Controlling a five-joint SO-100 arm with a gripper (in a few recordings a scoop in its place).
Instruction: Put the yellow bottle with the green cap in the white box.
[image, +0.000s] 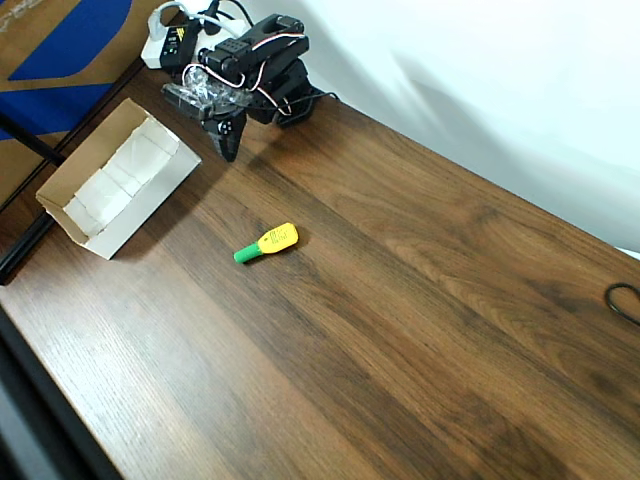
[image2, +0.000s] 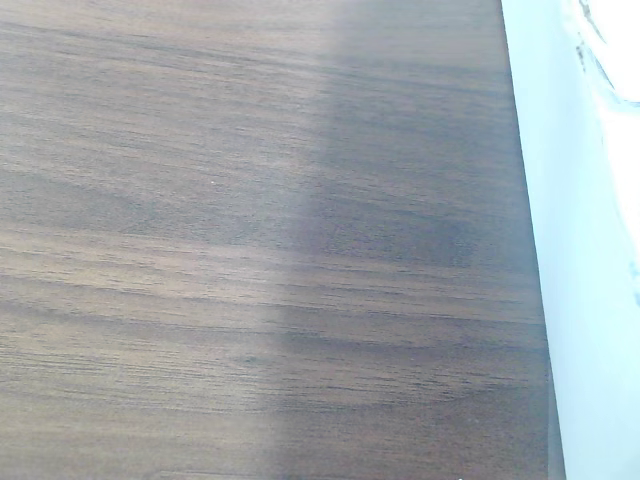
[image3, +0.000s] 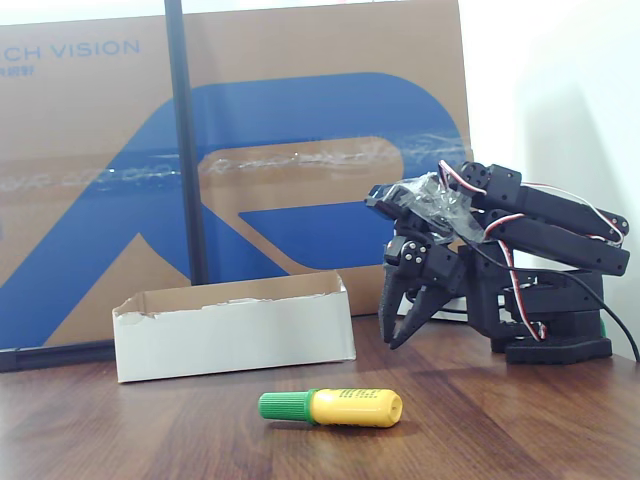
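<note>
Small yellow plastic bottle with green tapering cap (image: 267, 243), on its side on the dark wood-grain bench (image: 420, 300), well apart from everything, so apparently not yet picked up. Shallow white open-top cardboard box (image: 118, 188) near the bench's edge, presumably ready to receive it. Black two-part fingers (image3: 400, 318) folded down near the arm's base, fully shut, pinching nothing. Printed label marks readable from the fixed view (image3: 352, 396); bare wood grain and a whitish strip at the right from the wrist view.
</note>
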